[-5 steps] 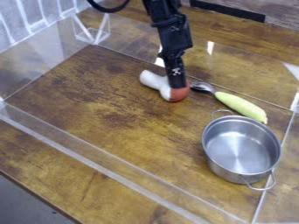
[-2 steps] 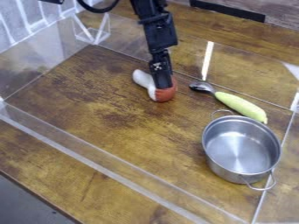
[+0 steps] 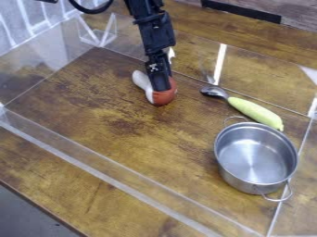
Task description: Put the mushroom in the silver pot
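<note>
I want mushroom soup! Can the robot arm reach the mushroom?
Probably yes: the pincer is already right at the mushroom, and nothing seems to stand between them.

Moderate, fairly even light falls on the brown wooden tabletop (image 3: 99, 134). A bright vertical streak of glare stands at one o'clock, behind the table. Toward four o'clock, the round shiny steel pot (image 3: 255, 157) carries soft highlights, its inner wall darker in places. The picture is coarse and slightly soft, blurring fine detail.
</note>
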Robot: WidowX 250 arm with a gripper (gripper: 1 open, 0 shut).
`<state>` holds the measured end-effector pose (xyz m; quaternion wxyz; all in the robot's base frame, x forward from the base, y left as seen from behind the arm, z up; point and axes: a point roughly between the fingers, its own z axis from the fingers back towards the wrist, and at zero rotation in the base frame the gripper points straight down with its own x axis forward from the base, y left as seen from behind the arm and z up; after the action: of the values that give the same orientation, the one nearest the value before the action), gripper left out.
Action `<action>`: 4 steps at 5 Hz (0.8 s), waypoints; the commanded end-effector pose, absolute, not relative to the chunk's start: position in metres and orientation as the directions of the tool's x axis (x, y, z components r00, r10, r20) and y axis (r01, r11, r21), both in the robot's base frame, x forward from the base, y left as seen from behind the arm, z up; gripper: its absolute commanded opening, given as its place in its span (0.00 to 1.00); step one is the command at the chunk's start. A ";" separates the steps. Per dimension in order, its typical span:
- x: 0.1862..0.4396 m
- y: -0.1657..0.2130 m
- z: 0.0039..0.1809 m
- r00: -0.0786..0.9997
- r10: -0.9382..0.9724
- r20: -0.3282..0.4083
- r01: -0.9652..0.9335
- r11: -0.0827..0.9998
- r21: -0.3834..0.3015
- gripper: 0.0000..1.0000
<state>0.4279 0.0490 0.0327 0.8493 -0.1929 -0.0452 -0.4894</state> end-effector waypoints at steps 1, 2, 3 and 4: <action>0.426 0.082 0.040 0.533 -0.799 0.277 0.843 0.475 -0.252 0.00; 0.424 0.089 0.039 0.537 -0.796 0.278 0.840 0.477 -0.257 0.00; 0.415 0.098 0.054 0.529 -0.803 0.274 0.845 0.465 -0.266 0.00; 0.408 0.108 0.063 0.513 -0.814 0.274 0.853 0.446 -0.271 0.00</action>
<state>0.4047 0.0949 0.0340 0.8431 -0.2253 -0.0265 -0.4875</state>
